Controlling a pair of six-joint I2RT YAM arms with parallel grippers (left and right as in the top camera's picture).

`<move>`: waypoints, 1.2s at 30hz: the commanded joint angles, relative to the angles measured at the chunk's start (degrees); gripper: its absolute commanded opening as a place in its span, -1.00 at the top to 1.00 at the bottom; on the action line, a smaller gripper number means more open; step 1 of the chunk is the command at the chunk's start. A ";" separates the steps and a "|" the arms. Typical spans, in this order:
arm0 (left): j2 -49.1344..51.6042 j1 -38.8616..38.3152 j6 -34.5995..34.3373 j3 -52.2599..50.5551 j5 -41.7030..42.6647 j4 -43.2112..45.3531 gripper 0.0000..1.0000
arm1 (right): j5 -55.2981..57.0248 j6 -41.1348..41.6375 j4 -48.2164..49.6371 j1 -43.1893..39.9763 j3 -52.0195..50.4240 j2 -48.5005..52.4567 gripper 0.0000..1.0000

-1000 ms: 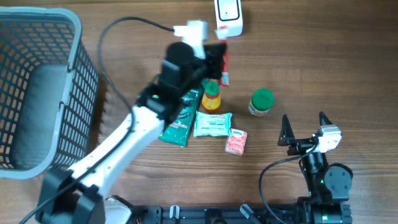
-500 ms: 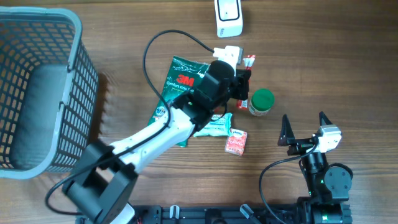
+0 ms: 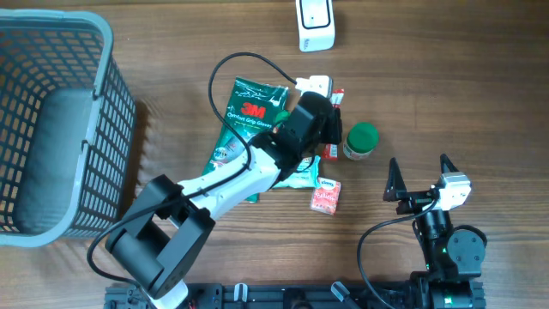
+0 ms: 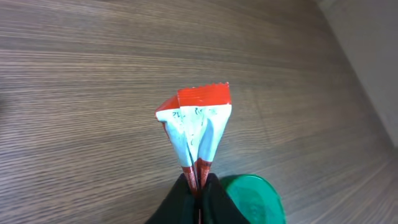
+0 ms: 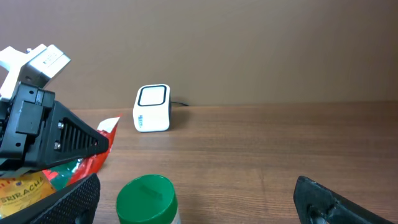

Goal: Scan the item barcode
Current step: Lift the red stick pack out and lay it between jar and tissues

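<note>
In mid frame, your left tool [image 4: 198, 190] pinches the thin red-and-white packet [image 4: 198, 124]; next carry it to the white box scanner [image 3: 315, 24] up top. Your right tool [image 3: 419, 160] is wide open, empty.

Overhead looks straight down on the desk [image 3: 446, 77]. Left wrist hangs close above it; right wrist sits low, facing the far-edge scanner [image 5: 152, 108]. All share the green-lidded jar [image 3: 361, 140].
</note>
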 commanded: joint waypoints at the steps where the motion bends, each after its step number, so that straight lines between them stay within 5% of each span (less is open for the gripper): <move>1: 0.61 -1.27 -0.44 0.66 -0.98 0.66 0.76 | 0.31 -0.61 0.15 0.17 -0.04 0.00 -0.99; 36: -3.85 -1.57 -0.42 0.68 -0.98 1.64 0.54 | 0.31 -0.61 0.15 0.17 -0.07 0.00 -0.99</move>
